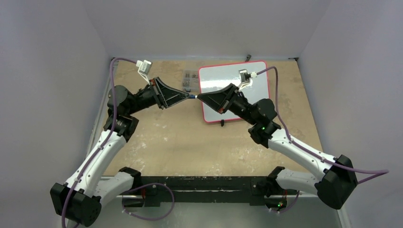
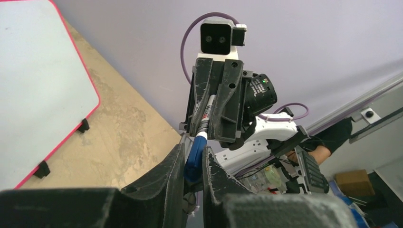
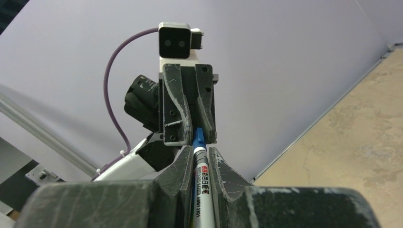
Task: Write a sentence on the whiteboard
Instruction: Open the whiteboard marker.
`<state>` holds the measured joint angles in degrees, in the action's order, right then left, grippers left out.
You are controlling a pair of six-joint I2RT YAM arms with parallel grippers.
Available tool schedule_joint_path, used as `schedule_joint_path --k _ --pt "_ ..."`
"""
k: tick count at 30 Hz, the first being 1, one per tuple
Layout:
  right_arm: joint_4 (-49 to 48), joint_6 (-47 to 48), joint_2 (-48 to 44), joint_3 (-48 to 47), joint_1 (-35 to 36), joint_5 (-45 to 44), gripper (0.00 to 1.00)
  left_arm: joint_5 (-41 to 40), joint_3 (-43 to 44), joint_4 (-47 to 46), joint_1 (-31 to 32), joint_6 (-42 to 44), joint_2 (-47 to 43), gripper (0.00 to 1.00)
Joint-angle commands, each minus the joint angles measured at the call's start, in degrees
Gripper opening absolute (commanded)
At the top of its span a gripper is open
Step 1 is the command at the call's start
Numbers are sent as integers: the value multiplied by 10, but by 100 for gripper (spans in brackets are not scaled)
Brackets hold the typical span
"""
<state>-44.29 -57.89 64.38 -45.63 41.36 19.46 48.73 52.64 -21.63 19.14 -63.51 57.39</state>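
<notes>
Nothing is written yet. The whiteboard (image 1: 216,80), glossy white in a thin red rounded frame, lies blank near the far right corner of the mottled tan table (image 1: 180,142). The 2 scuffed black claws meet by its left side. The right gripper (image 3: 199,152) clamps the marker (image 3: 199,190) barrel and the left gripper (image 2: 194,149) pinches its blue cap (image 2: 192,164). Uncapping seems to come first, and the whole sentence is left to write.

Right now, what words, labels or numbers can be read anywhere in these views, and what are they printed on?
"MMW 2301", roughly, with the lower end cut off: black print on the marker barrel held in the right gripper.
Red characters above that print on the same barrel: too blurred to read.
On the whiteboard: no writing visible.
On the clear packet beside the board: dark marks, too small to read.
</notes>
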Motion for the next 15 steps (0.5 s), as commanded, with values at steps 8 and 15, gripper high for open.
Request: schedule_joint_path --k 8,15 --pt "185 -52 -44 -18 -46 -50 0 -112 -71 21 -16 94 -67 0" --pt "203 -50 -74 -13 -75 -29 0 -88 -95 -81 -48 15 -40 0"
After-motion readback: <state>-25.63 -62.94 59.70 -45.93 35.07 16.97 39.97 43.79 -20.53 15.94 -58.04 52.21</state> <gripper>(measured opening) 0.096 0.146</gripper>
